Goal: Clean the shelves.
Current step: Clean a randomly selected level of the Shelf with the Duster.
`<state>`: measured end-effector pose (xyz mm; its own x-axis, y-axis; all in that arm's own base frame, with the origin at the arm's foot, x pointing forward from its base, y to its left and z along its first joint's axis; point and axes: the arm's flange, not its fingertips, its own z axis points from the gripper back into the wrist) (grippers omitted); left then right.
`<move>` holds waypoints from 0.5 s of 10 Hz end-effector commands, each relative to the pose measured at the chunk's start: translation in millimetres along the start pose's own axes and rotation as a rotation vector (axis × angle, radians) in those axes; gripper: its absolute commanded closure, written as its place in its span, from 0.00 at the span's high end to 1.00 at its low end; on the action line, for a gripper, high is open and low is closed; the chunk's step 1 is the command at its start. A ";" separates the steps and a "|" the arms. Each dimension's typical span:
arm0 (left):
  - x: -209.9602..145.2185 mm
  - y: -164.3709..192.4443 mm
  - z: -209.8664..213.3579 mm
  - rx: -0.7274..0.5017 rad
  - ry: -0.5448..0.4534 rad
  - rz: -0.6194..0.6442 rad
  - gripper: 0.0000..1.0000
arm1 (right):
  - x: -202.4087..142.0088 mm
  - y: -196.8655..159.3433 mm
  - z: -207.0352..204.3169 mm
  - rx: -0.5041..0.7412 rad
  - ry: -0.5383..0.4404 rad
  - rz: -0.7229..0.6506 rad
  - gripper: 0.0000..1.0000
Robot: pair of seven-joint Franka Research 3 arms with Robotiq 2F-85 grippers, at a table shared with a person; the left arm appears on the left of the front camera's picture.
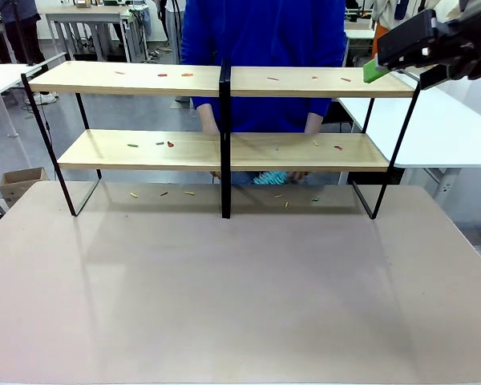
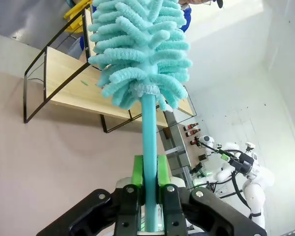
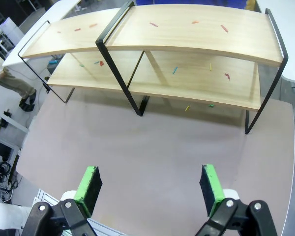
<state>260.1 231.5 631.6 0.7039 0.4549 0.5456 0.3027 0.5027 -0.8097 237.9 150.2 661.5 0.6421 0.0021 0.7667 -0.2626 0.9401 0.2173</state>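
The shelves (image 1: pixel 128 79) stood at the far side of the table (image 1: pixel 240 297), with small coloured scraps (image 1: pixel 170 144) scattered over both boards and on the table beneath, and a person in blue (image 1: pixel 264 48) just behind. My left hand (image 2: pixel 148 169) was clamped tight on the stem of a teal duster (image 2: pixel 142 49), the shelves lying end-on beyond its head. My right hand (image 3: pixel 150 182) hung above the table, fingers spread wide and holding nothing.

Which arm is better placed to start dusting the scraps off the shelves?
Left. The left pincer is shut on the handle of the teal duster, shelves ahead of it. The right pincer is open and empty, with nothing to sweep the coloured scraps.
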 end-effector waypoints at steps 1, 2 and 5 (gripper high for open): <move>0.5 -0.2 3.1 -0.015 -0.003 -0.011 0.00 | -0.2 -0.2 0.3 -0.001 0.000 -0.001 1.00; 0.5 -0.2 3.1 -0.015 -0.003 -0.011 0.00 | -0.2 -0.2 0.3 -0.001 0.000 -0.001 1.00; 0.2 1.4 -0.5 0.000 0.001 0.003 0.13 | -0.2 -0.2 0.3 -0.001 0.000 -0.001 1.00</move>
<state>261.4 232.1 630.0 0.7064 0.4558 0.5415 0.2991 0.5012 -0.8120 237.9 150.2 661.5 0.6420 0.0021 0.7667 -0.2626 0.9401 0.2173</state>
